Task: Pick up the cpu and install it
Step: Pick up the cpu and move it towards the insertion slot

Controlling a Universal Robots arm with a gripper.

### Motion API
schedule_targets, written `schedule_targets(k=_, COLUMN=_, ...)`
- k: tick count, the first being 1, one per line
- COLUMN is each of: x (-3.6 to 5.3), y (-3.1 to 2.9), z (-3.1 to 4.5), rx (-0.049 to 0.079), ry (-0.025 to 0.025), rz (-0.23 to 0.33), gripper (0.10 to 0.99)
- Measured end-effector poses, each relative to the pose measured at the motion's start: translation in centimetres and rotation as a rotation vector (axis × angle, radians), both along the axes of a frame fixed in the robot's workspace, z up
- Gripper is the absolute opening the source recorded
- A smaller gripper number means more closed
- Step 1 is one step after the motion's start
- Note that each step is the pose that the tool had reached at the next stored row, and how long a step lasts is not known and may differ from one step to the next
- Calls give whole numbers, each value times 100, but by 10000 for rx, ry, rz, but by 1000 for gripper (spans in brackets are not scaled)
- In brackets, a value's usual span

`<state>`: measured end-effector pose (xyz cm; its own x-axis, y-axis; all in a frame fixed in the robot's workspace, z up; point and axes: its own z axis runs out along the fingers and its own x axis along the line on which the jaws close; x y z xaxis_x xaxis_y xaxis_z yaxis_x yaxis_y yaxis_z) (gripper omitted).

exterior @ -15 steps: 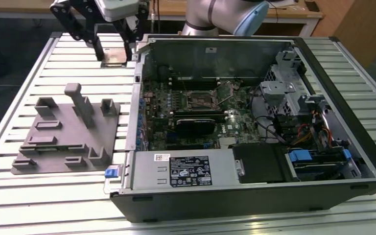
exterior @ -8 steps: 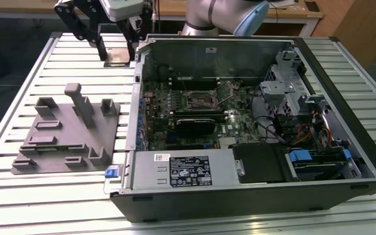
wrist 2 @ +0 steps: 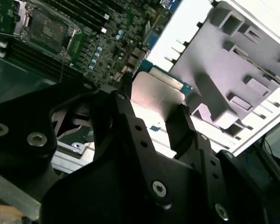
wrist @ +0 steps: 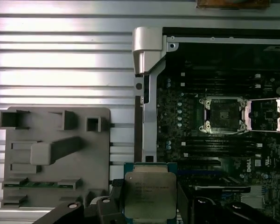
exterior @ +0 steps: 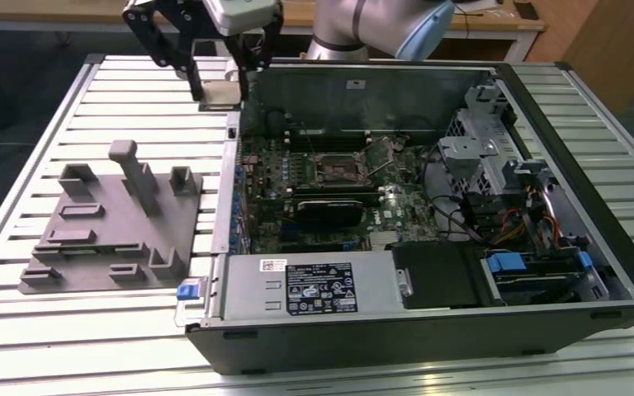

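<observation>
Your gripper [wrist: 150, 205] is clamped on the cpu [wrist: 149, 189] by two opposite edges, holding it up in the air right by the computer case [wrist: 149, 43] side wall. Grey fixture tray [wrist: 56, 140] sits beside the case, and the bare socket [wrist: 222, 115] is inside it.

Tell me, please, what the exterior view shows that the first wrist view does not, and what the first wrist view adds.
The exterior view adds the robot arm, the whole open computer case, its power supply and the drive cage. The first wrist view adds the metal top of the cpu seen face on, with its green rim, and the socket from straight above. Both share the gripper shut on the cpu, the grey fixture tray and the slatted table.
</observation>
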<state>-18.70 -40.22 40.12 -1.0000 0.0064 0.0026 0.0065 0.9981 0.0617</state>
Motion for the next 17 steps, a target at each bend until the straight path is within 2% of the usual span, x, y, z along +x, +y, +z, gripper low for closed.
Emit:
schedule_targets(k=9, x=352, y=43, z=-54, rx=-1, ry=0, rz=-21, gripper=541)
schedule_targets(k=10, x=430, y=53, z=-61, rx=-1, ry=1, rz=-26, gripper=541)
schedule_targets(k=17, x=694, y=90, z=-80, rx=-1, ry=1, rz=-27, gripper=541)
